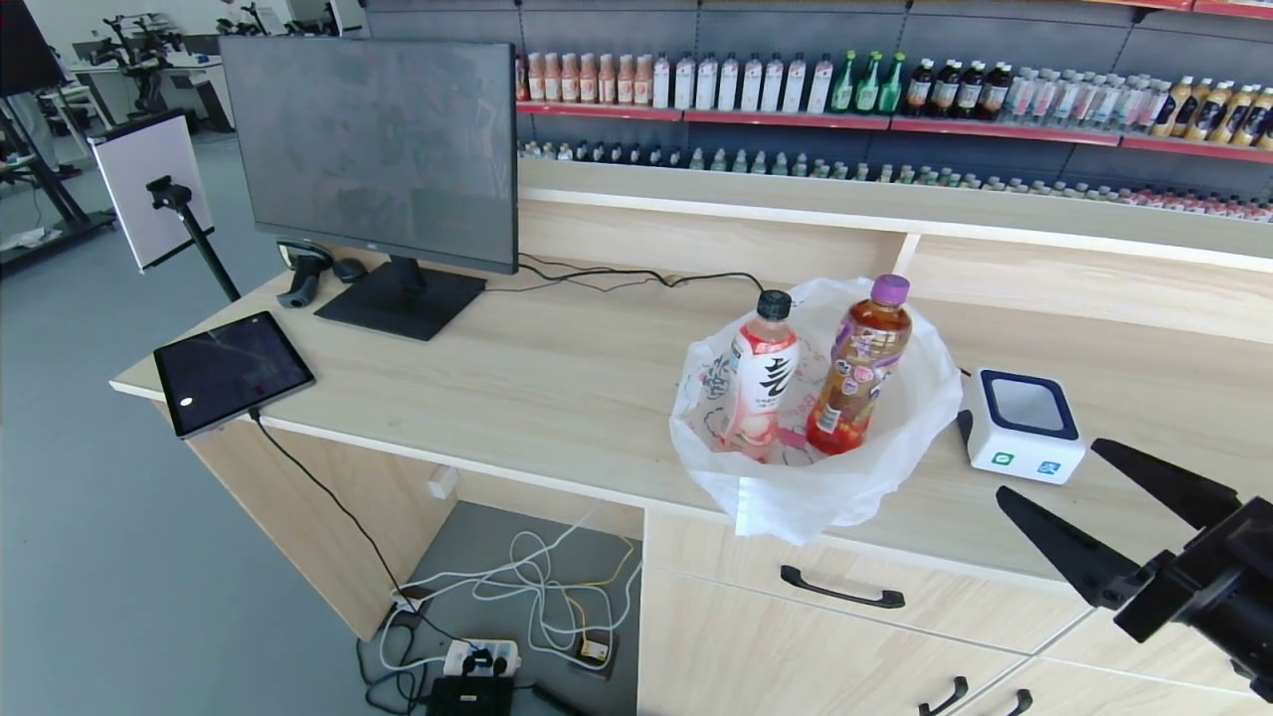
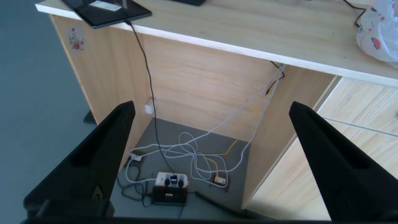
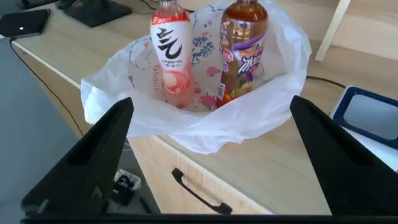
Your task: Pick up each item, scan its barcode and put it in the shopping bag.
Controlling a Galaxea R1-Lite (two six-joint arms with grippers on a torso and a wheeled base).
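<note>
Right gripper [image 1: 1046, 467] hangs released and empty, with the scanner [image 1: 1024, 423] near its fingertips. Beyond them, the shopping bag [image 1: 796, 497] holds the pink bottle [image 1: 764, 373] and tea bottle [image 1: 860, 373] upright. Left gripper [image 2: 211, 106] is spread too.

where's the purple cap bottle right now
In the head view, the purple-capped bottle stands in the shopping bag, right of the pink bottle, left of the scanner.

Shopping bag [image 3: 205, 127] hides the bases of the pink bottle [image 3: 169, 50] and brown bottle [image 3: 245, 50]
</note>
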